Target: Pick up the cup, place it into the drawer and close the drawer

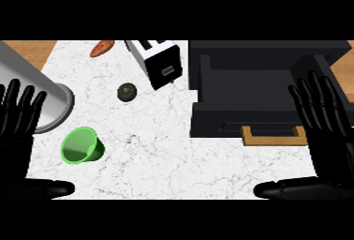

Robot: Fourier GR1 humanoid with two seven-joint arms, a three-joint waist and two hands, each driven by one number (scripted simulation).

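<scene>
The cup is bright green, standing upright on the white marbled counter, its round mouth facing up so the paler inside shows. It sits just to the right of the left hand, near the fingers but apart from them, and well to the left of the right hand. Both hands are spread wide with straight fingers pointing up, thumbs out low, and neither holds anything; the left shows at the left edge, the right at the right edge. Under the right hand's fingers stands the black drawer unit, with its drawer pulled open and a wooden handle at the near front, just left of that hand's palm. Between the cup and the drawer the counter lies bare. Above the cup, farther from both hands, rests a small dark green round vegetable, beyond it a white and black toaster, and at the far edge an orange carrot-like piece. A grey metal cylinder lies beside the left hand's fingertips, partly hidden behind them, just above the cup. Counted: one cup, one drawer, one toaster, one green vegetable, one orange piece, one cylinder, two hands.
</scene>
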